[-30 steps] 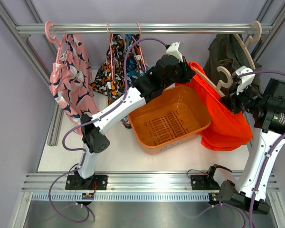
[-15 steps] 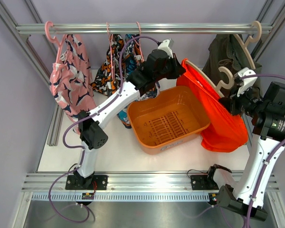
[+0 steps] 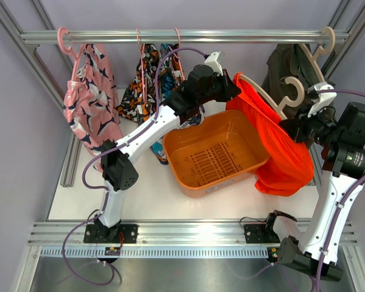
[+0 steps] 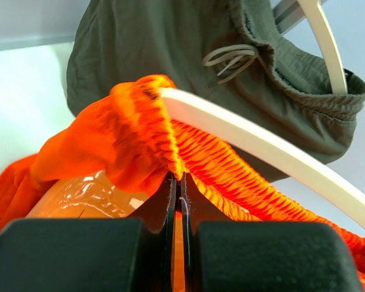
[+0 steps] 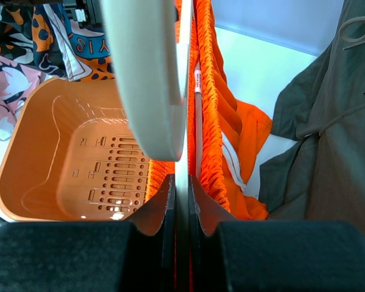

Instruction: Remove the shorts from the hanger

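Observation:
The bright orange-red shorts (image 3: 280, 152) hang by the waistband on a cream hanger (image 3: 264, 97) held off the rail, over the right side of the basket. My left gripper (image 3: 231, 82) is shut on the waistband's left end (image 4: 128, 134), right at the hanger's tip (image 4: 261, 146). My right gripper (image 3: 295, 126) is shut on the hanger (image 5: 146, 79) below its hook, with orange waistband (image 5: 213, 121) just beside the jaws. The olive green shorts (image 3: 286, 67) hang on a second cream hanger (image 3: 319, 55) on the rail behind.
An orange plastic basket (image 3: 188, 137) stands under the left arm. A pink printed pair (image 3: 88, 100) and two busy blue and orange printed pairs (image 3: 146, 82) hang on pink hangers at the left of the metal rail (image 3: 231, 36). Frame posts stand at both sides.
My left gripper has moved left and back with the waistband end in it, stretching it along the hanger. My right gripper has shifted the hanger slightly up and right.

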Robot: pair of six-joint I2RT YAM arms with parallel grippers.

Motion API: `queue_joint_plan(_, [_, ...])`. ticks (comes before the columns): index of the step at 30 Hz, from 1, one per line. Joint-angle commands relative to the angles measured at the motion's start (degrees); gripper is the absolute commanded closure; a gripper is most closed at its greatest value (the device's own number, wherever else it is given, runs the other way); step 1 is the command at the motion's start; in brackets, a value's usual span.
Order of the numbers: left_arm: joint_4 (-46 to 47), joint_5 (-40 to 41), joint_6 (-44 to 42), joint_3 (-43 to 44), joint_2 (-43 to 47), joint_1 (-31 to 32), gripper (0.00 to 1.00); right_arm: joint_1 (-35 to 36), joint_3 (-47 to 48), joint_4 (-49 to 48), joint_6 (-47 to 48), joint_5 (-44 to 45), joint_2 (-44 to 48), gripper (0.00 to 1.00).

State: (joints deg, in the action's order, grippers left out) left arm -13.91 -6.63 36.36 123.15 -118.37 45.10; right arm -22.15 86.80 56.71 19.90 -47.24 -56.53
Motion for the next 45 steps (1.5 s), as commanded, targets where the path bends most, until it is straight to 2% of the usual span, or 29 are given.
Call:
queue_joint_plan(1, [-4.8, 1.9, 2.3, -0.1, -2.3, -2.4, 1.00, -0.3, 5.0, -6.1, 0.3, -4.3, 1.5, 1.00])
queue_joint_plan(8, [-14.8, 4.4, 1.9, 8.0, -6.3, -4.6, 1.00, -0.3, 7.5, -4.8, 0.1, -6.5, 2.1, 1.00])
queue_joint_plan(12, [-15.4, 4.9, 1.9, 8.1, -6.6, -5.6, 1.00, -0.3, 8.1, -3.2, 1.2, -7.2, 2.2, 1.00])
queue_joint_plan(21, [-16.1, 6.4, 4.2, 8.8, -5.6, -9.7, 1.00, -0.3, 8.4, 9.0, 12.1, -6.8, 3.3, 1.00])
queue_joint_plan(30, [-16.6, 6.4, 4.9, 9.1, -6.5, -10.5, 1.00, -0.3, 8.7, 18.1, 21.5, -12.8, 4.4, 1.00])
queue_joint_plan(32, [-15.9, 5.8, 4.7, 8.8, -6.6, -10.6, 1.00, -0.3, 7.9, 16.8, 20.1, -11.8, 4.5, 1.00])
queue_joint_plan(33, [-13.3, 4.7, 4.5, 8.1, -6.4, -10.5, 1.00, -0.3, 7.2, 12.1, 17.8, -9.6, 4.8, 1.00])
queue_joint_plan(35, [-9.0, 0.8, 3.6, 3.7, -4.5, -9.7, 1.00, -0.3, 5.0, 7.4, 11.1, -7.5, 4.9, 1.00])
queue_joint_plan(36, [-5.4, -0.3, 3.1, 2.2, -3.9, -9.2, 1.00, -0.3, 4.0, 1.8, 5.6, -5.8, 4.8, 1.00])
queue_joint_plan(39, [0.9, -6.0, 1.3, -3.2, -1.3, -7.0, 1.00, -0.3, 1.4, -6.7, -2.2, -1.4, 3.2, 1.00])
queue_joint_plan(40, [5.3, -8.5, 1.1, -6.1, -0.4, -5.7, 1.00, -0.3, 1.0, -8.0, -3.5, -0.2, 2.6, 1.00])
queue_joint_plan(45, [15.6, -15.8, 1.0, -11.3, 3.5, -1.9, 1.00, -0.3, 2.0, -12.1, -5.6, 3.4, -3.2, 1.00])
